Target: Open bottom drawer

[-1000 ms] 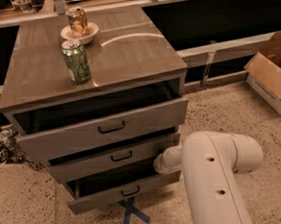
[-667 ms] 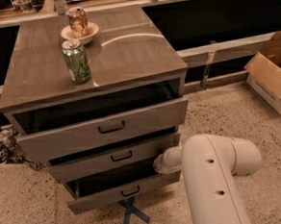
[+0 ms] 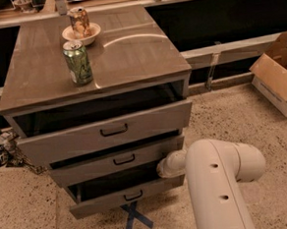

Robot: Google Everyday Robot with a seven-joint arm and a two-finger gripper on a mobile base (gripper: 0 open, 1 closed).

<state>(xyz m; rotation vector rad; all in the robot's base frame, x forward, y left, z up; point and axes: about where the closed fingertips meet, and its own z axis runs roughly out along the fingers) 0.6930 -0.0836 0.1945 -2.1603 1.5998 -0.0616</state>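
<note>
Cabinet top (image 3: 134, 55): green can (image 3: 78, 62), bowl (image 3: 95, 31).

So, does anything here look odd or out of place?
The bottom drawer stands partly open, like both above it. A can stands inside a bowl on the cabinet top, which is unusual. The gripper is by the bottom drawer's right end.

Matt wood bottom drawer (image 3: 103, 202), glossy cabinet top (image 3: 129, 56), metal can (image 3: 78, 63), seemingly plastic arm (image 3: 217, 180), hand hidden beside drawer.

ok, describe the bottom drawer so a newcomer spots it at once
Find the grey-brown cabinet with three part-open drawers. The bottom drawer is the lowest, just above the blue tape cross on the floor, with the gripper by its right end. Its front is the shortest and narrowest.
</note>
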